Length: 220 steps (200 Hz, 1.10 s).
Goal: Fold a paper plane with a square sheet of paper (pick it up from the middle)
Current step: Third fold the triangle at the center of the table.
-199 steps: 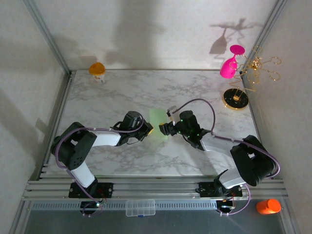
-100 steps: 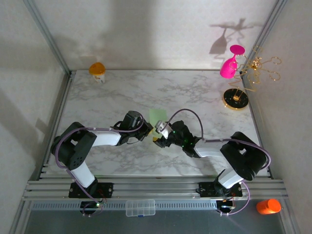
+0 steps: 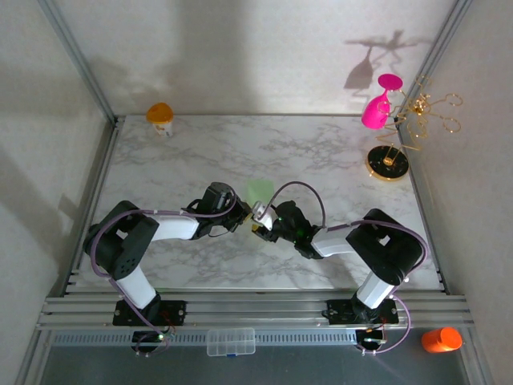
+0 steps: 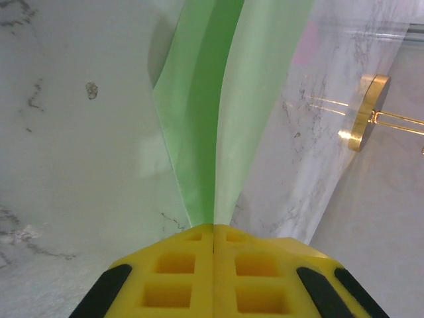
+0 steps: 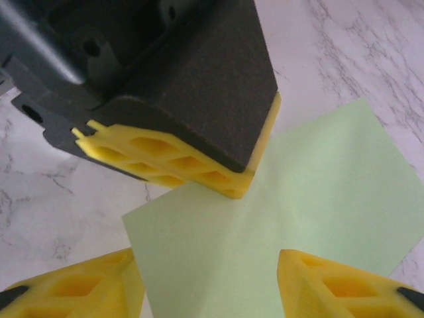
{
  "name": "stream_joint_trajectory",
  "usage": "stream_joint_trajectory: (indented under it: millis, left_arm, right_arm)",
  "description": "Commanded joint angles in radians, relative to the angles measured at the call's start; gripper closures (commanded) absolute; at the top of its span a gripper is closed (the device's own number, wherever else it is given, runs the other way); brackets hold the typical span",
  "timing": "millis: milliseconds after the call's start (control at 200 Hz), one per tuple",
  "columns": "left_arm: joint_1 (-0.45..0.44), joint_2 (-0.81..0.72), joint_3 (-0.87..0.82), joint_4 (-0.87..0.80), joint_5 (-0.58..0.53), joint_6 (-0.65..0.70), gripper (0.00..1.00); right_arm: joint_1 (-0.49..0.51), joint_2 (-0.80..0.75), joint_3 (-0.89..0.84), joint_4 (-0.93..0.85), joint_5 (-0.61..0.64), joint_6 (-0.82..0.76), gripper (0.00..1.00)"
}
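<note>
The square sheet of paper (image 3: 259, 191) is pale green and sits mid-table, bent up into a fold along its middle. In the left wrist view the paper (image 4: 218, 99) rises away from my left gripper (image 4: 213, 228), whose yellow jaws are shut on its near edge. From above, the left gripper (image 3: 244, 214) is at the sheet's near left side. My right gripper (image 3: 260, 225) faces it from the right. In the right wrist view its fingers (image 5: 73, 288) stand open on either side of the bent-up paper (image 5: 298, 199), just short of the left gripper (image 5: 179, 165).
An orange-lidded cup (image 3: 159, 117) stands at the back left. A pink wine glass (image 3: 375, 108) hangs on a gold rack (image 3: 425, 108) with a round gold base (image 3: 387, 163) at the back right. A clear box (image 3: 231, 341) and an orange object (image 3: 441, 339) lie off the table's front.
The right arm has swung left and drawn in, bringing its gripper close up to the left gripper and the paper. The left arm has stayed put, still holding the sheet.
</note>
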Motion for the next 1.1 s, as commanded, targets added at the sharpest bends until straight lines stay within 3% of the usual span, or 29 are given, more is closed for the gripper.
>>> stream_joint_trajectory:
  millis: [0, 275, 531, 676, 796, 1096]
  left_arm:
    - [0.008, 0.003, 0.02, -0.013, 0.017, -0.013, 1.0]
    - [0.009, 0.001, 0.015, -0.015, 0.008, -0.024, 0.97]
    - [0.058, -0.066, 0.004, -0.138, -0.061, 0.043, 0.75]
    - [0.13, -0.139, 0.015, -0.243, -0.128, 0.153, 0.69]
    - [0.133, -0.14, 0.081, -0.271, -0.124, 0.251, 0.65]
    - [0.065, 0.093, 0.264, -0.267, -0.027, 0.357, 0.7]
  right_arm:
    - [0.016, 0.009, 0.031, 0.051, 0.014, -0.025, 0.49]
    - [0.023, 0.011, 0.026, 0.054, 0.0, -0.031, 0.67]
    - [0.024, -0.008, 0.015, 0.023, -0.065, -0.013, 0.86]
    - [0.023, -0.021, 0.023, -0.031, -0.15, 0.038, 0.89]
    - [0.022, -0.024, 0.031, -0.064, -0.237, 0.113, 0.91]
    - [0.022, -0.019, 0.021, -0.035, -0.32, 0.27, 0.91]
